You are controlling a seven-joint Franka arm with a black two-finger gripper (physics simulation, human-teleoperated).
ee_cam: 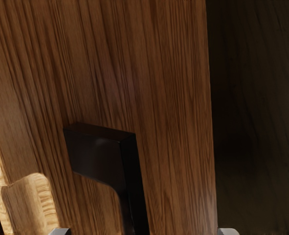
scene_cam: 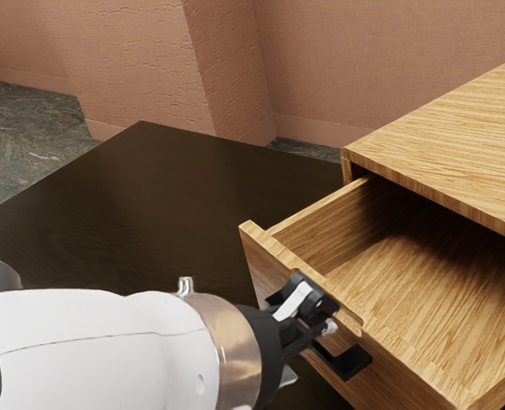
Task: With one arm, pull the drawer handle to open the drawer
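A light wooden drawer (scene_cam: 406, 282) stands pulled well out of its cabinet (scene_cam: 457, 145), and its inside is bare. A black bar handle (scene_cam: 348, 360) sits on the drawer front (scene_cam: 265, 260). My gripper (scene_cam: 323, 328) is right at that handle, at the end of the white arm coming from the exterior view's lower left. In the wrist view the handle (ee_cam: 107, 161) lies close under the hand against the wooden front (ee_cam: 149, 73). Two fingertips (ee_cam: 61, 230) show wide apart on either side of it, so my gripper (ee_cam: 144, 231) is open around the handle.
The cabinet rests on a dark brown tabletop (scene_cam: 132, 196) that stretches to the exterior view's left. Pink textured walls (scene_cam: 363, 51) rise behind it, with a grey stone floor (scene_cam: 21, 128) at the far left.
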